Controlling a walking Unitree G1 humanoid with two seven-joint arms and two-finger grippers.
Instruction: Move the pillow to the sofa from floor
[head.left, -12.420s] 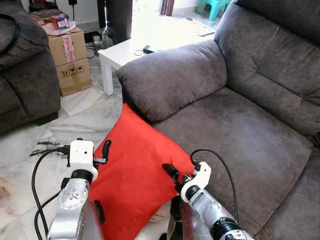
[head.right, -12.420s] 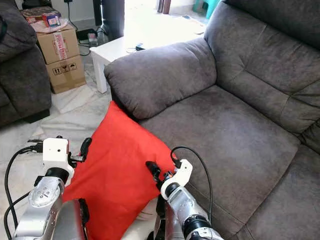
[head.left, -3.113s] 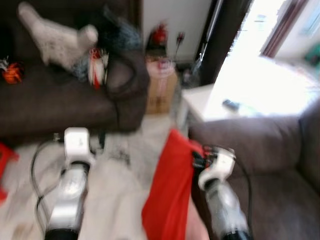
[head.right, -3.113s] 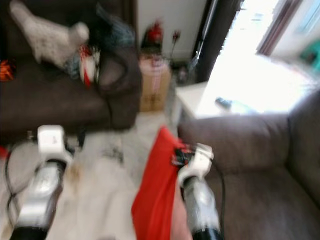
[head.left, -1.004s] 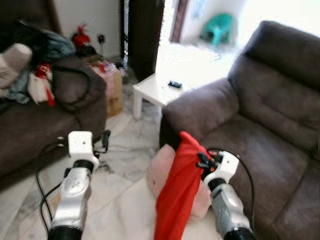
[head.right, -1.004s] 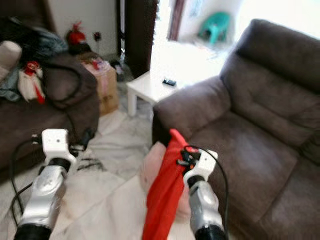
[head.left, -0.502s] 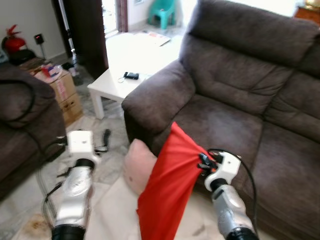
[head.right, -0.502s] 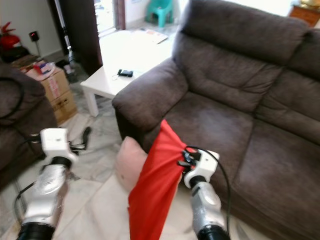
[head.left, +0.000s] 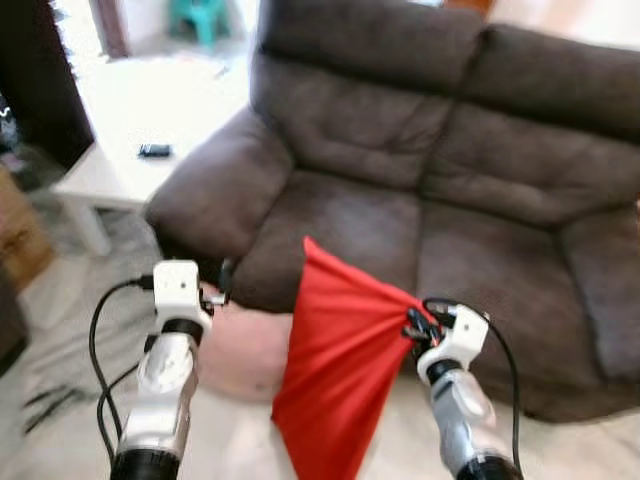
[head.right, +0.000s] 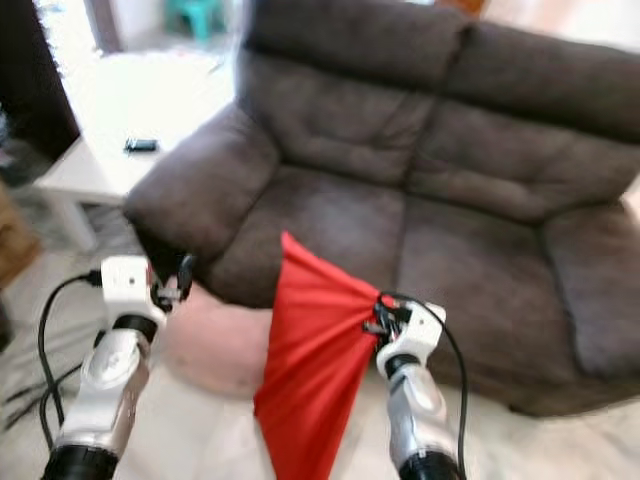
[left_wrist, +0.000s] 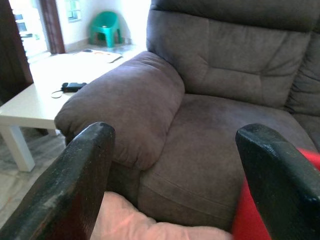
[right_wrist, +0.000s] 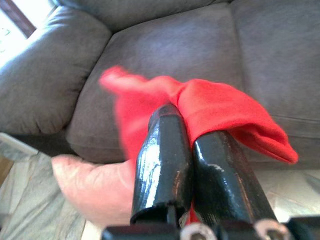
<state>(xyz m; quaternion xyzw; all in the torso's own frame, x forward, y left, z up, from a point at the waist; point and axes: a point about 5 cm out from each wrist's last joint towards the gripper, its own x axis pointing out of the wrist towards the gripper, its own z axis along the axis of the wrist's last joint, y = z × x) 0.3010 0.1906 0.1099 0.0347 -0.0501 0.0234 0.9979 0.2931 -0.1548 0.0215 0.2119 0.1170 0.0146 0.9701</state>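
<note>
The sofa (head.left: 420, 160) now fills much of the view, still at an angle; half a second back it stood off to the right, so the robot has turned to face it and the seat is within reach, I judge. The red pillow (head.left: 335, 370) hangs clear of the floor, in front of the seat, its corner pinched between the pressed-together fingers of the right gripper (head.left: 415, 325). A pink cushion (head.left: 245, 350) lies on the floor behind it. The left gripper (left_wrist: 175, 175) holds nothing, fingers spread. A phone lies on the white tabletop (head.left: 105, 170). No writing is legible.
</note>
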